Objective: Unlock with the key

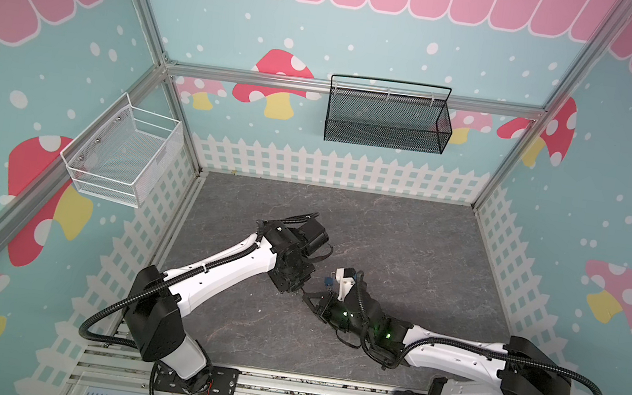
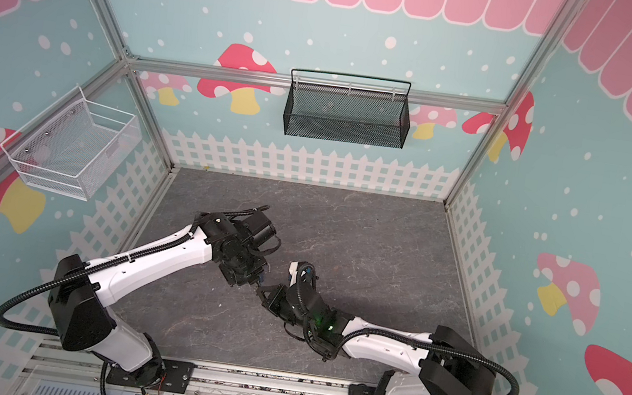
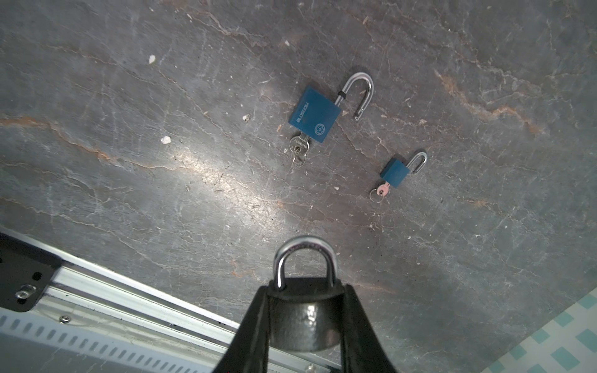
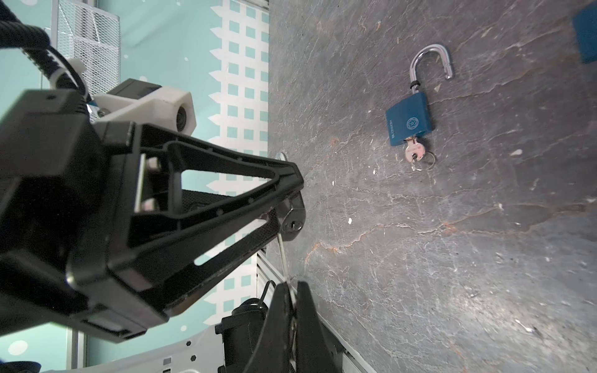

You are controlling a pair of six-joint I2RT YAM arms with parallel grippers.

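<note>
Aloft, padlock (image 3: pixel 303 319) gripped, key (image 4: pixel 283 255) pinched alongside

Left arm (image 1: pixel 221 265) and right arm (image 1: pixel 448 351): white shells, black joint housings, ribbed black cables (image 1: pixel 95 323) alongside. Black base plates (image 1: pixel 221 378) bolt to a rail (image 1: pixel 320 392). Green lights (image 1: pixel 387 336) glow on the right arm, well away from the rail. The left gripper (image 4: pixel 290 210) has black triangular open-frame fingers (image 4: pixel 232 160) with what look like silver screws (image 4: pixel 151 164).
</note>
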